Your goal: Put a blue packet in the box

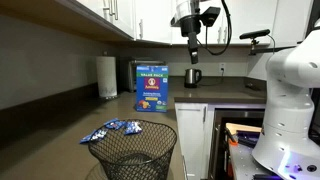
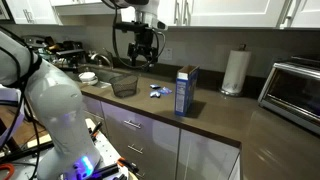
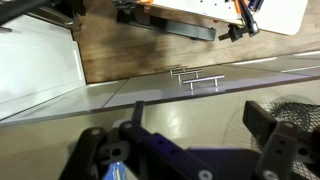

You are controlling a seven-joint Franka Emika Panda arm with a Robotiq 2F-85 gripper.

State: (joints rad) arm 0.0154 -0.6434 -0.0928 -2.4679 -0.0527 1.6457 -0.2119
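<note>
The tall blue box [image 1: 152,88] stands upright on the dark counter; it also shows in an exterior view [image 2: 186,90]. A few small blue packets [image 1: 115,128] lie on the counter between the box and a black mesh basket, and they show in an exterior view [image 2: 157,92]. My gripper [image 1: 192,52] hangs high above the counter, well apart from the packets and box, also seen in an exterior view [image 2: 140,57]. In the wrist view its fingers [image 3: 200,125] are spread wide with nothing between them.
The black wire mesh basket [image 1: 135,150] stands near the packets [image 2: 124,85] and shows at the wrist view's right edge [image 3: 295,110]. A paper towel roll [image 1: 107,76] and a kettle [image 1: 193,75] stand at the back. A toaster oven [image 2: 295,90] is at the counter's end.
</note>
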